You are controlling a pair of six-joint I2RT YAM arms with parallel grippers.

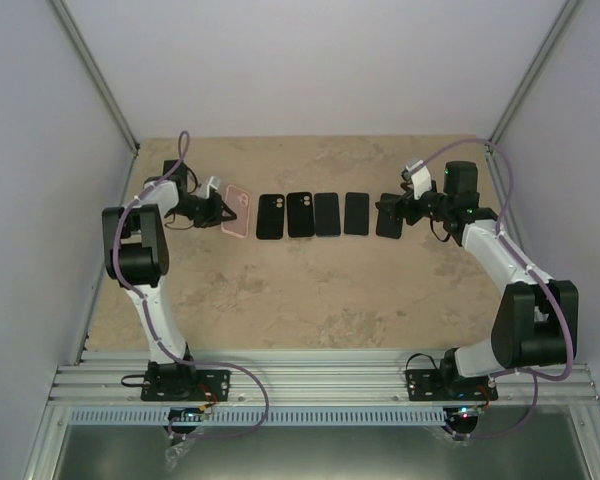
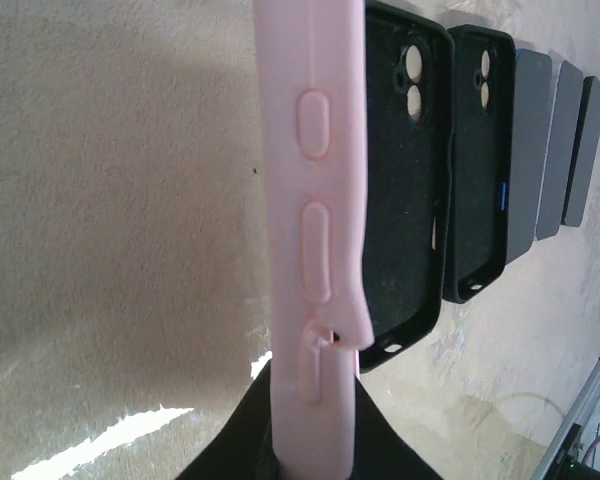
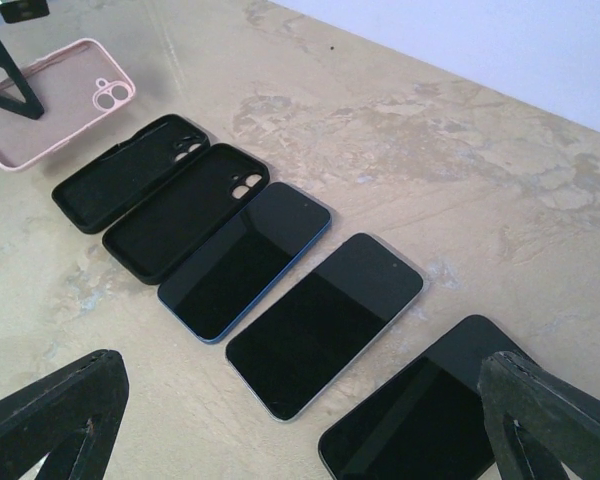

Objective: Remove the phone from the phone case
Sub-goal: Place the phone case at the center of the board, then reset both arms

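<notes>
An empty pink phone case (image 1: 240,212) lies at the left end of a row, its inside up; it also shows in the right wrist view (image 3: 60,100). My left gripper (image 1: 216,210) is shut on its left edge; the left wrist view shows the case edge-on (image 2: 310,200) between the black fingers (image 2: 225,440). Two empty black cases (image 1: 270,216) (image 1: 300,214) and three bare dark phones (image 1: 327,213) (image 1: 356,213) (image 1: 387,228) follow. My right gripper (image 3: 300,430) is open and hovers well above the rightmost phone (image 3: 430,410) without gripping it.
The row lies across the far middle of the beige stone-patterned table (image 1: 310,290). White walls and metal frame posts (image 1: 95,80) close in the back and sides. The black cases (image 2: 405,170) lie just right of the pink one.
</notes>
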